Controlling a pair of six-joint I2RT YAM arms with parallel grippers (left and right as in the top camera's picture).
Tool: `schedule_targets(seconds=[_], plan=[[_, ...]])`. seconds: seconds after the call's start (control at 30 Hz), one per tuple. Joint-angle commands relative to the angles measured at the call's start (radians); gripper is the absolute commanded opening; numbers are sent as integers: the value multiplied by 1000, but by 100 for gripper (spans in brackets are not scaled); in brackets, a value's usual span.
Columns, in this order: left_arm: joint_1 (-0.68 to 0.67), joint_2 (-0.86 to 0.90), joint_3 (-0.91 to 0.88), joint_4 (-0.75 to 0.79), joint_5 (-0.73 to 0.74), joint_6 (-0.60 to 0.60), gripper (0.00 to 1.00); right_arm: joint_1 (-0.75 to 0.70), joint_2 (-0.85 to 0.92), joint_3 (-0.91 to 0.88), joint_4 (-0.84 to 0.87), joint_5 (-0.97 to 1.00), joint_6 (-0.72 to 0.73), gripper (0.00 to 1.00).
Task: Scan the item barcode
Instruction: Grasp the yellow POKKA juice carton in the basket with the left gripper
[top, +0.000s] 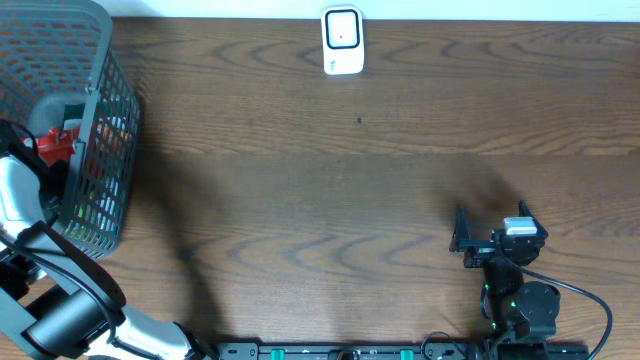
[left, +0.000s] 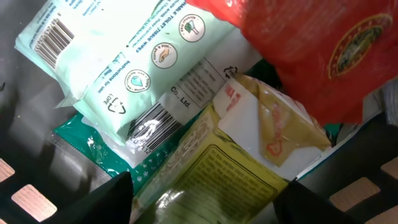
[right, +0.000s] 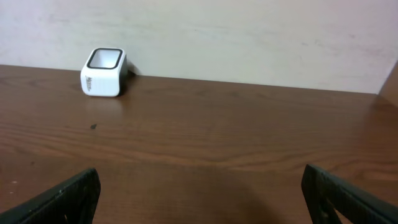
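1. Left gripper (left: 208, 199) inside basket (top: 110, 130), jaws straddling yellow packet (left: 230, 168); gripping or just flanking, cannot tell.
2. Right gripper (right: 199, 199) spread wide above table (right: 249, 143); scanner (right: 103, 72) well ahead, at the far edge.

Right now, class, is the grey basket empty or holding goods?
Holding goods: the left wrist camera shows a pale green packet, yellow packet and red bag piled together; overhead, red shows through the basket mesh.

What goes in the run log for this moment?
left gripper: in basket, jaws astride yellow packet | right gripper: open, empty | scanner: no item
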Motion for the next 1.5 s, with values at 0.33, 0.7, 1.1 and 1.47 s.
schedule_targets(seconds=[0.33, 0.7, 1.1, 1.47], plan=[[6, 6, -16, -51, -9, 41, 80, -4, 0, -1, -3, 6, -9, 99], [6, 6, -28, -11, -8, 40, 64, -4, 0, -1, -3, 6, -9, 99], [6, -16, -10, 32, 59, 40, 46, -4, 0, -1, -3, 6, -9, 99], [6, -221, 70, 122, 59, 40, 45, -4, 0, -1, -3, 6, -9, 99]])
